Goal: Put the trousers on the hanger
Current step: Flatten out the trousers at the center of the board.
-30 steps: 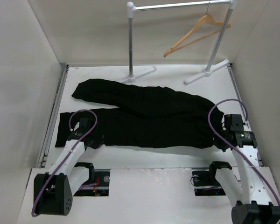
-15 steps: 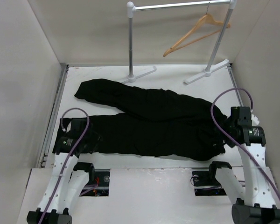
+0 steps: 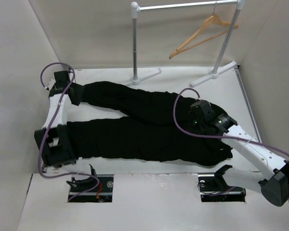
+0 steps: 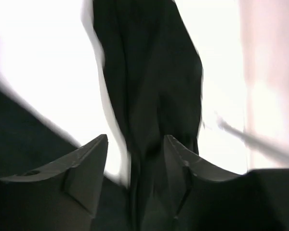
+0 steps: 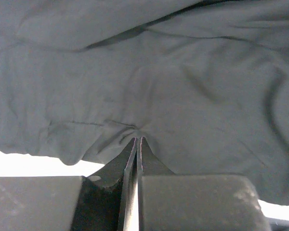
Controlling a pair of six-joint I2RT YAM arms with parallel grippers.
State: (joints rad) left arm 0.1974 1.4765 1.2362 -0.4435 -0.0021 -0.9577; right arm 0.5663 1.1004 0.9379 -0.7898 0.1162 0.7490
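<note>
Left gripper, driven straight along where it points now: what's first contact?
The trousers: one black leg lies dead ahead, between the open fingers of the left gripper. Blurred view, so gap unclear.

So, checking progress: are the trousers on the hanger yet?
No, the trousers lie on the table; the hanger hangs bare on the rail.
</note>
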